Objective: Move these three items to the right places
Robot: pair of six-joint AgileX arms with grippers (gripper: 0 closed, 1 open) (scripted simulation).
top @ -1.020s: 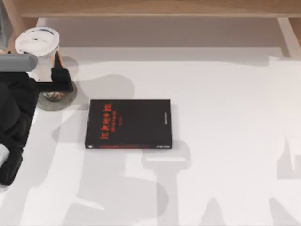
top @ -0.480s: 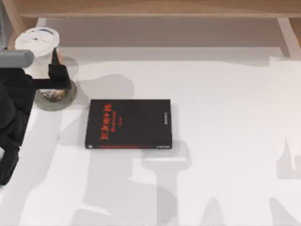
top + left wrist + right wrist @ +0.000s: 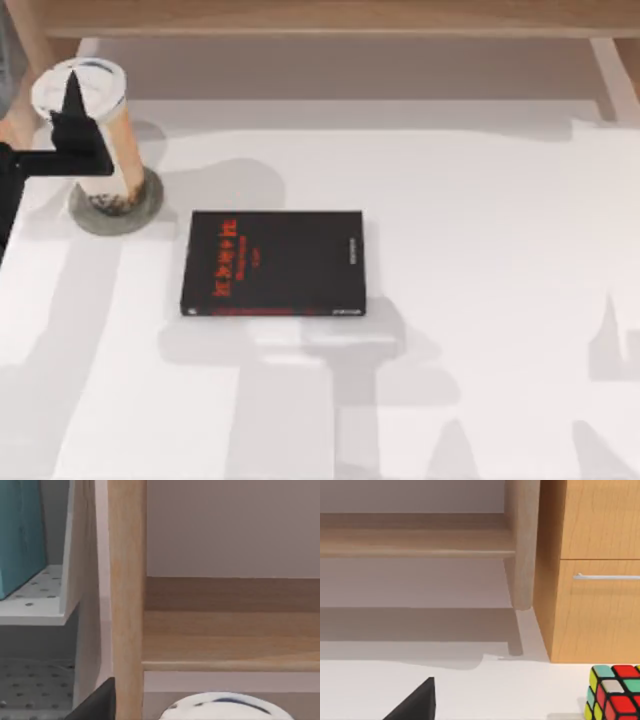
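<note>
top view has the left gripper [image 3: 75, 125] up at the far left corner of the table, right over the cup [image 3: 100, 140]. one dark finger [image 3: 72, 95] pokes across the white lid and a dark bar crosses the cup's body, but i honestly can't tell whether the fingers are spread or pinching it.

the cup stands upright with its base on the grey coaster [image 3: 150, 200], so that one looks like it's in its place. the coaster's rim peeks out around the base.

just toward the table's right and a bit nearer the camera's bottom edge lies the black book [image 3: 273, 262], flat, red lettering running along its left side, long side across the table. it sits apart from the coaster, not touching.

left wrist view looks past a wooden post [image 3: 127, 595] at a shelf rail, with a teal-blue book [image 3: 20, 535] standing on a white perforated shelf beside it. the lid's rim shows at the bottom edge.

right wrist view has a rubik's-type cube [image 3: 615, 692] on the white table by a wooden drawer cabinet [image 3: 592, 570]. can't tell that gripper's state either.

my guess: the blue book is already in its place on the shelf, so next the left arm draws back from the cup, toward the table's near left.
</note>
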